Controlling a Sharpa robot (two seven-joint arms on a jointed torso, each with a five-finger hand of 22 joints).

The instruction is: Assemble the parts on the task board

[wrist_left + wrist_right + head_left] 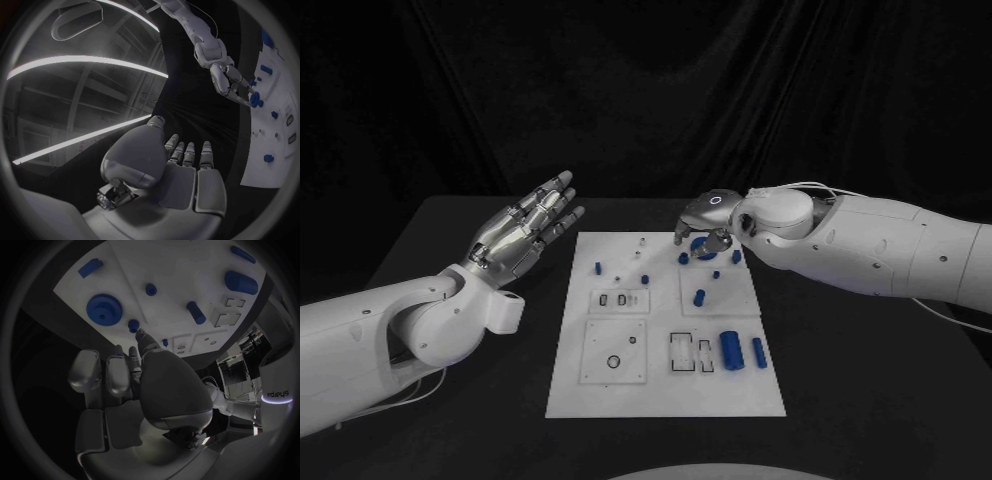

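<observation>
The white task board [668, 395] lies in the middle of the black table. My right hand [708, 235] hovers over its far right corner, fingers pointing down. In the right wrist view the fingertips [140, 334] end just short of a small blue peg [133, 325], beside a blue gear [103, 309] lying flat on the board; nothing shows between the fingers. The left wrist view has the right hand [230, 84] just above that gear [255, 98]. My left hand [531, 225] is raised left of the board, fingers straight and spread, holding nothing.
Two large blue cylinders [730, 350] [759, 350] lie at the board's right side near rectangular slots [682, 352]. Small blue pegs [599, 267] [701, 296] stand farther back. A black curtain closes off the far side of the table.
</observation>
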